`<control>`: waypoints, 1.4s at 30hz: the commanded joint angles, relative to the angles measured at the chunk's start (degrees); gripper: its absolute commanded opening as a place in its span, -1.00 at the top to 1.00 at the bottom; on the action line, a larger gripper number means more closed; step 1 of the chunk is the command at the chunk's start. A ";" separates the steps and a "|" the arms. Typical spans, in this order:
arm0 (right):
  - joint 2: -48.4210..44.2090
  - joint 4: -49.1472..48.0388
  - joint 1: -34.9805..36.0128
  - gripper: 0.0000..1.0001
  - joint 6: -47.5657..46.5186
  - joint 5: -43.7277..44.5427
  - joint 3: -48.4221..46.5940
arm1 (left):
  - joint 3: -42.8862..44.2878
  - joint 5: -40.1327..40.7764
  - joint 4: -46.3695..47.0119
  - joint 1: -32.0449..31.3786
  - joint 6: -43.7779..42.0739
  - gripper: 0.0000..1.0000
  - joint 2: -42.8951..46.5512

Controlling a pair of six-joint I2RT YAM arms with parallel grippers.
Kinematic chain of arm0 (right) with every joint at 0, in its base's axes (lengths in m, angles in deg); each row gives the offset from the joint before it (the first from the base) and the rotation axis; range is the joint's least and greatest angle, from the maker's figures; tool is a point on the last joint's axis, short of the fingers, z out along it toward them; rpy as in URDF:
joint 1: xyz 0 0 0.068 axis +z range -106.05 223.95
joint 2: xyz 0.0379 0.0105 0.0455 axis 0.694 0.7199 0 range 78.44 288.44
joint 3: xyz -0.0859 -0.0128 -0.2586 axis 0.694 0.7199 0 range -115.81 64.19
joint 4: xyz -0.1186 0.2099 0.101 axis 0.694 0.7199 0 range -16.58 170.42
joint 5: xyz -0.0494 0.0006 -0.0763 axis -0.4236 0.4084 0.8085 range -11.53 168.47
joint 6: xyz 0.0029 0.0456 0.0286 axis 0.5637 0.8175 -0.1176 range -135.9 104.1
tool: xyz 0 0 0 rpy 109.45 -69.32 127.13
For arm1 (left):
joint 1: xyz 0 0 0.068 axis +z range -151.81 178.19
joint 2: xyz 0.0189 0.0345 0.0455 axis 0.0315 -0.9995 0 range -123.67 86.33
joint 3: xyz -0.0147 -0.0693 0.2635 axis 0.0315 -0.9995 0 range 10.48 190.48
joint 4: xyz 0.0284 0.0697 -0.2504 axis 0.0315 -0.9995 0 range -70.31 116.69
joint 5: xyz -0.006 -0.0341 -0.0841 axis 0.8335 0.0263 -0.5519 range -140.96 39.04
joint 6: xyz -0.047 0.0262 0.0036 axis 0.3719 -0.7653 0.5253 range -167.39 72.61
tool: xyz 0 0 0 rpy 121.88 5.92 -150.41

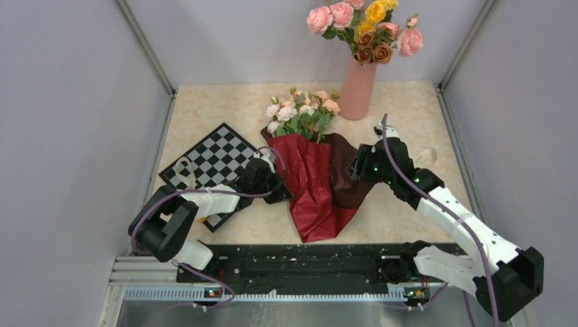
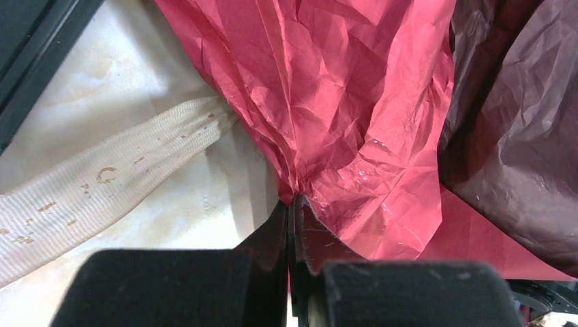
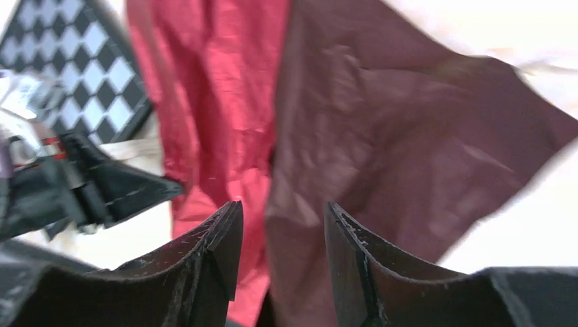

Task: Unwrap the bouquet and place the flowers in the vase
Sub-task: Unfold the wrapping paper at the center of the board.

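Note:
The bouquet lies mid-table, its small pink, white and peach flowers (image 1: 300, 112) pointing toward the salmon-pink vase (image 1: 358, 88). Its wrapping is spread open: bright red paper (image 1: 310, 184) on the left, dark maroon paper (image 1: 347, 174) on the right. My left gripper (image 1: 279, 191) is shut on the left edge of the red paper (image 2: 341, 102), pinching a fold at its tips (image 2: 294, 199). My right gripper (image 1: 354, 169) hovers over the maroon paper (image 3: 395, 122), its jaws (image 3: 283, 211) open with nothing between them. The stems are hidden under the paper.
The vase holds larger pink, yellow and brown roses (image 1: 364, 27). A chessboard (image 1: 215, 160) lies left of the bouquet. A loose cream ribbon (image 2: 102, 180) trails on the table beside the red paper. Enclosure walls stand at left, right and back.

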 commanded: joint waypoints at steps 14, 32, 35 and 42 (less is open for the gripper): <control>20.75 -13.64 7.73 0.25 -4.95 -17.92 -7.41 | 1.33 0.74 -0.41 0.26 -1.41 1.00 2.05; 35.30 -20.97 4.28 0.32 -6.84 -14.10 -4.27 | 1.18 0.93 -0.57 0.27 -1.33 1.00 2.05; 36.76 -21.12 2.37 0.33 -7.18 -13.95 -3.99 | 0.84 1.55 -0.57 0.29 -1.23 1.00 2.56; 38.64 -18.94 -1.46 0.35 -7.35 -10.95 -2.84 | 0.28 2.41 -0.64 0.29 -1.57 1.00 2.91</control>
